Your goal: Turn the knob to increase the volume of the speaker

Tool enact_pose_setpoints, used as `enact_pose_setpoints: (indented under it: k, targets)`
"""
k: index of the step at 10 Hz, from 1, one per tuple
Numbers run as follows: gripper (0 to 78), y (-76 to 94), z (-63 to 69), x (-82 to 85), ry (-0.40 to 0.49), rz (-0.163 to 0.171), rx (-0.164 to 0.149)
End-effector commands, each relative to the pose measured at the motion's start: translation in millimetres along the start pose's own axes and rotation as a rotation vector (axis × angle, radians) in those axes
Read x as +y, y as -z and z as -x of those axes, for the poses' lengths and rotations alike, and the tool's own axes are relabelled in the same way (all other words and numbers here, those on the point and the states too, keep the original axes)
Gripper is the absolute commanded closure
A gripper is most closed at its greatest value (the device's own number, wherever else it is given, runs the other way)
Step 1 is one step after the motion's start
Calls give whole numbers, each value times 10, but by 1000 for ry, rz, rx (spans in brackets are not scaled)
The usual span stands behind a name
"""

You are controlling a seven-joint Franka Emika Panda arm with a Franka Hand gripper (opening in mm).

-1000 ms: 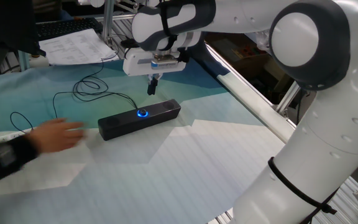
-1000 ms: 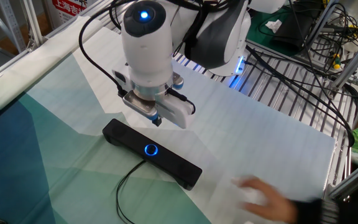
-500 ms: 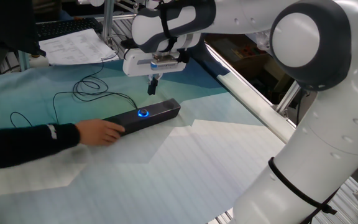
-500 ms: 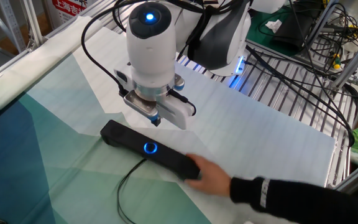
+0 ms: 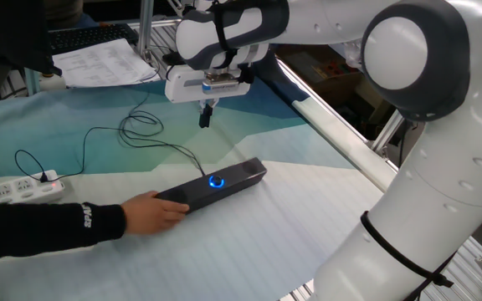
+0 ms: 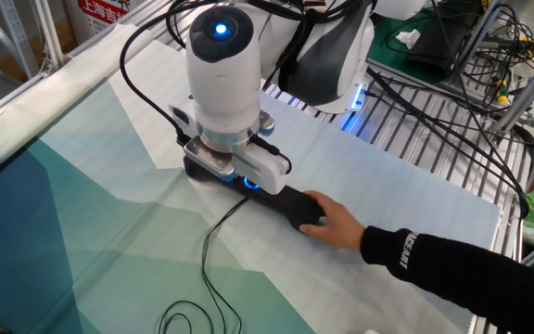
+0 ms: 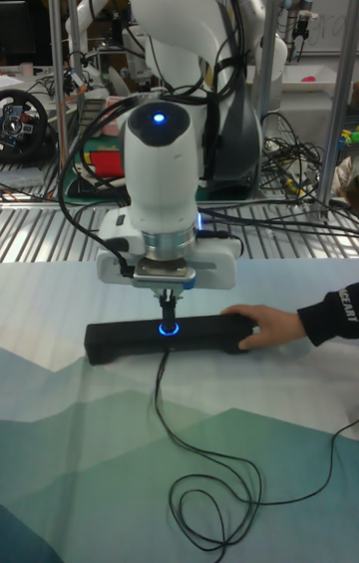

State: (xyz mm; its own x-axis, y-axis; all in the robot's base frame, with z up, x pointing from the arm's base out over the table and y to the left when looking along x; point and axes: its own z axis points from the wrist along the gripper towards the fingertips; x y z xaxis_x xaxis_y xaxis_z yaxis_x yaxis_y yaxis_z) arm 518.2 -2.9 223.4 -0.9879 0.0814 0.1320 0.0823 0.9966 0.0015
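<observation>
The speaker (image 5: 224, 181) is a long black bar lying on the cloth, and its knob (image 5: 217, 181) glows blue at the middle. My gripper (image 5: 205, 116) hangs above it, shut with nothing between its fingers. In the tall fixed view the gripper (image 7: 170, 303) stands just over the knob (image 7: 166, 329), with a small gap to the speaker (image 7: 120, 337). In the other fixed view my wrist hides the bar's left part; the speaker (image 6: 290, 201) and the knob's (image 6: 251, 183) glow peek out below it. A person's hand (image 5: 156, 211) grips one end of the bar.
The person's black-sleeved arm (image 6: 434, 264) reaches across the table. A thin black cable (image 5: 145, 134) runs from the speaker toward a white power strip (image 5: 15, 191) at the left. Papers (image 5: 99, 60) lie at the back. A metal rail (image 5: 341, 138) borders the right side.
The person's hand reached in, took one end of the speaker and slid it across the cloth, bringing the knob under my gripper. The cable stretched out. My gripper has barely moved.
</observation>
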Motion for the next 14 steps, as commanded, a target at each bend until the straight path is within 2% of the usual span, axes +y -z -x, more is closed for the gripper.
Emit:
enact_pose_setpoints:
  k: [1,9,12,14]
  targets:
    - [776,13,6,-1,-22,-3,37]
    - [776,3,-11,-2,0,-3,27]
    - [776,-111,-179,-40,5,1,4]
    - [776,-139,-221,-53,0,2,0]
